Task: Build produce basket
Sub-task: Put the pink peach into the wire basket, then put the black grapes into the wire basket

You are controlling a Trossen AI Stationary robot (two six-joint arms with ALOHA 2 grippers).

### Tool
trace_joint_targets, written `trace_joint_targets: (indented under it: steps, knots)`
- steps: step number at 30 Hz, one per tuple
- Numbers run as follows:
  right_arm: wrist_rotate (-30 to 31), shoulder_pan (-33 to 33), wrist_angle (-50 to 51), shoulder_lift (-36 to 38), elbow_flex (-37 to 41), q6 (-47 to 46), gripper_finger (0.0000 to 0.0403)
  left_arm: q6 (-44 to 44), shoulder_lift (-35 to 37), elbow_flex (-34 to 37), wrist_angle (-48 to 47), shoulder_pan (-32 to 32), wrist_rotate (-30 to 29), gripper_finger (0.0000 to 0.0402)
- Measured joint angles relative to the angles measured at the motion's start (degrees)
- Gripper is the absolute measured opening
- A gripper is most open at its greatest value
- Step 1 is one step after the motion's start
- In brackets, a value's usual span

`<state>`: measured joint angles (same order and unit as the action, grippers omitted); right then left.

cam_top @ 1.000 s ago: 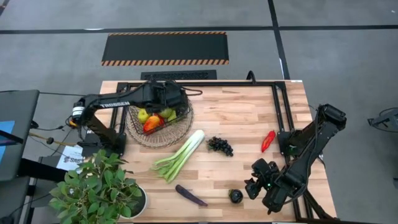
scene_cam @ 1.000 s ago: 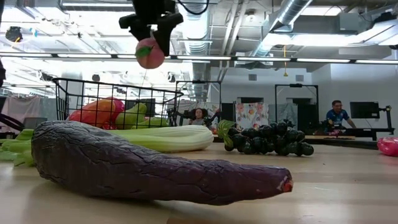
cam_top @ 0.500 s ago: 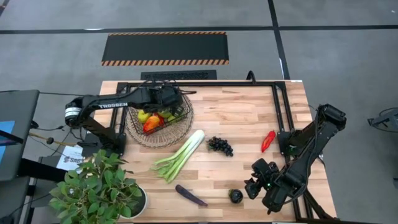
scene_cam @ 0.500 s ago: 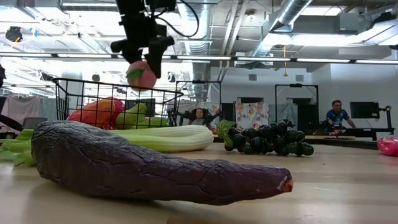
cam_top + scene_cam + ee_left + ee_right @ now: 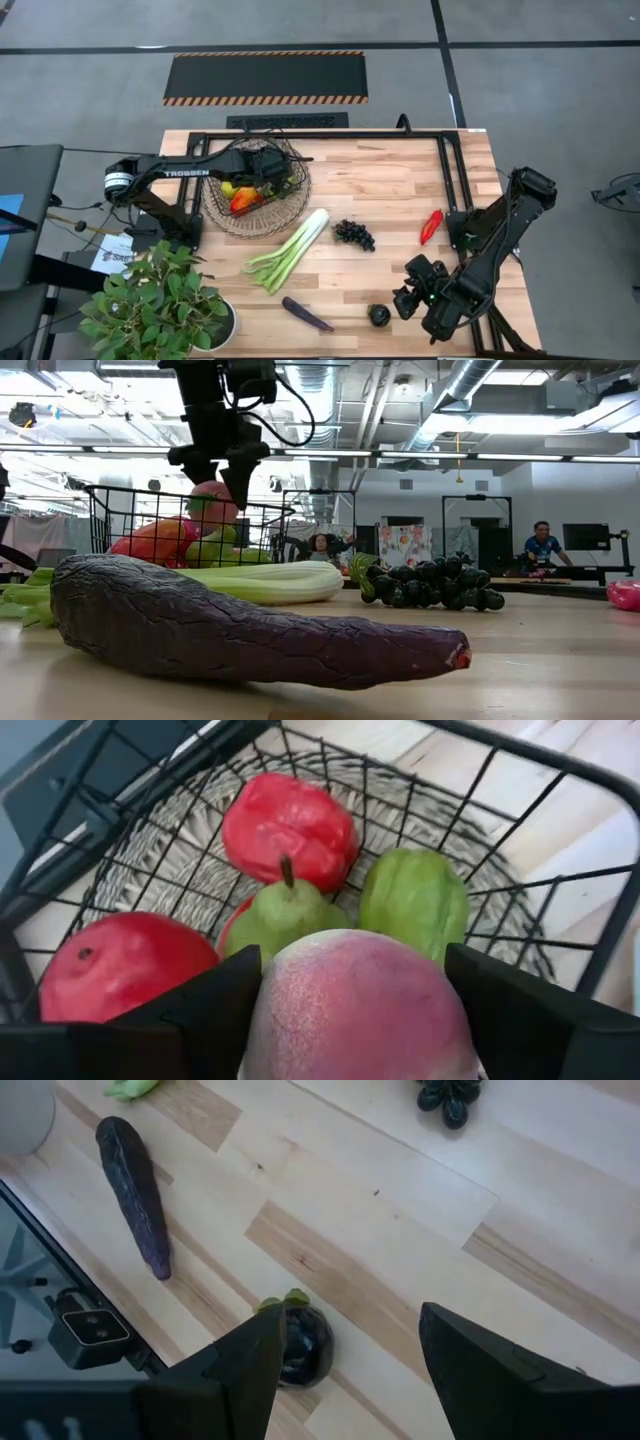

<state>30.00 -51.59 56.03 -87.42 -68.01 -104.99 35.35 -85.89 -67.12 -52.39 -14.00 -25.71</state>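
Inside the basket, a green pear's stem points up.

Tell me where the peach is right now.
The peach sits between the left gripper's fingers, low over the basket at the table's back left, just above the pears inside.

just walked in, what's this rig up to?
It's filling the basket with produce. The left end effector is over the basket with a peach between its fingers, above the pears and red fruit already inside. The right end effector waits open above a dark round fruit. Celery, grapes, chilli and aubergine remain on the table.
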Motion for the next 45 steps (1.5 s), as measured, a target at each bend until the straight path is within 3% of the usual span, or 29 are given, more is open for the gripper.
trace_joint_targets:
  steps: [10,20,26,33,39,45]
  knots:
    - [-0.28,-0.06,-0.07,0.0,0.0,-0.02,0.0255,0.01,0.0,-0.01,-2.06,1.23,0.1,0.0339]
    - [-0.26,-0.06,-0.02,0.0,0.0,-0.02,0.0255,-1.89,0.44,-3.61,-3.08,2.4,-1.08,0.0355]
    - [-0.28,-0.06,-0.51,0.0,0.0,-0.02,0.0255,-5.23,0.46,-8.16,2.67,3.25,0.9,0.0355]
    - [-0.35,-0.15,-1.95,0.0,0.0,-0.02,0.0255,-8.4,0.43,-9.73,18.71,7.73,9.97,0.0355]
    - [-0.35,-0.24,-2.36,-0.01,0.0,0.01,0.0255,-11.14,-2.7,-9.77,28.02,14.91,12.01,0.0355]
    - [-0.08,-0.84,-2.72,-0.01,1.48,0.26,0.0255,-14.0,-8.58,-9.65,30.33,19.67,11.94,0.0355]
